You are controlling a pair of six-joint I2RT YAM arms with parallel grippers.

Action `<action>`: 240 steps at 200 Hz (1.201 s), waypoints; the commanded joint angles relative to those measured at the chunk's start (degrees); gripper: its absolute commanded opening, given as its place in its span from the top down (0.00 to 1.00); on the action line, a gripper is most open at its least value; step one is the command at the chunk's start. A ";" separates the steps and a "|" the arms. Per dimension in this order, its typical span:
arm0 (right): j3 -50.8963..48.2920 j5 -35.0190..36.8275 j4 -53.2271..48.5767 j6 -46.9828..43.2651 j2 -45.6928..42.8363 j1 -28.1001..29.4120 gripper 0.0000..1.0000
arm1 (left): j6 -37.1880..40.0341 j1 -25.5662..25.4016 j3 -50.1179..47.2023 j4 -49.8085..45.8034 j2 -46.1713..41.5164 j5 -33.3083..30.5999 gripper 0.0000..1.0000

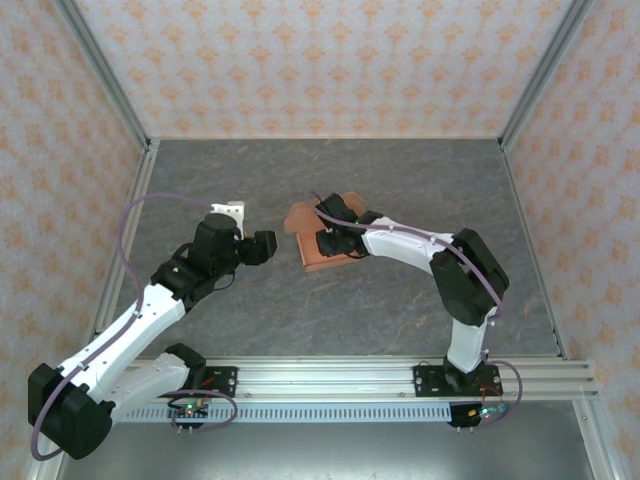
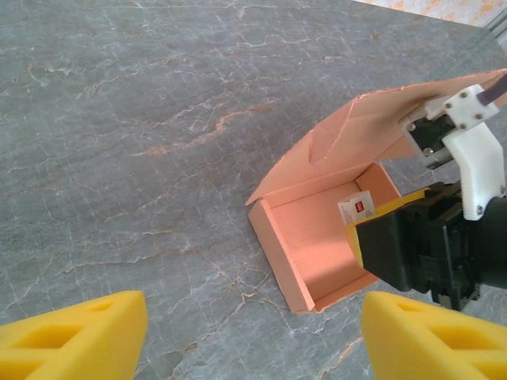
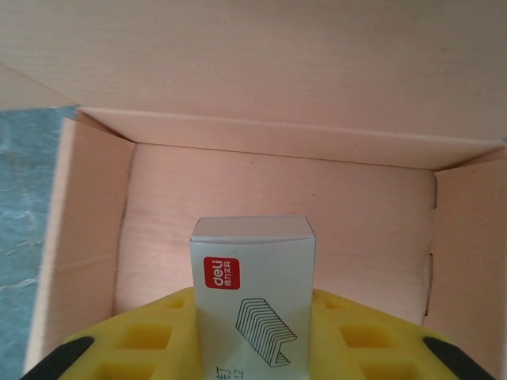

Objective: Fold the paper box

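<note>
The paper box (image 1: 314, 262) lies open in the middle of the table, a salmon-orange tray (image 2: 313, 241) with its lid flap (image 2: 356, 127) standing up behind it. My right gripper (image 1: 331, 240) reaches down into the tray and is opening around a small white staples box (image 3: 253, 277) between its yellow pads (image 3: 142, 340). The tray's floor and walls (image 3: 238, 190) surround that small box (image 2: 356, 207). Left of the paper box, my left gripper (image 2: 253, 340) stands open over bare table, its yellow fingertips (image 2: 75, 332) wide apart and touching nothing.
The grey marbled tabletop (image 1: 400, 180) stretches out behind and to either side of the box. Patterned walls (image 1: 320, 60) with metal posts close it in. A metal rail (image 1: 330, 380) runs along the near edge at the arm bases.
</note>
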 commanded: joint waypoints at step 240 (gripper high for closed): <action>-10.22 -20.42 10.78 -23.86 -20.26 -20.57 0.33 | 23.80 1.52 2.58 9.55 11.75 6.45 0.22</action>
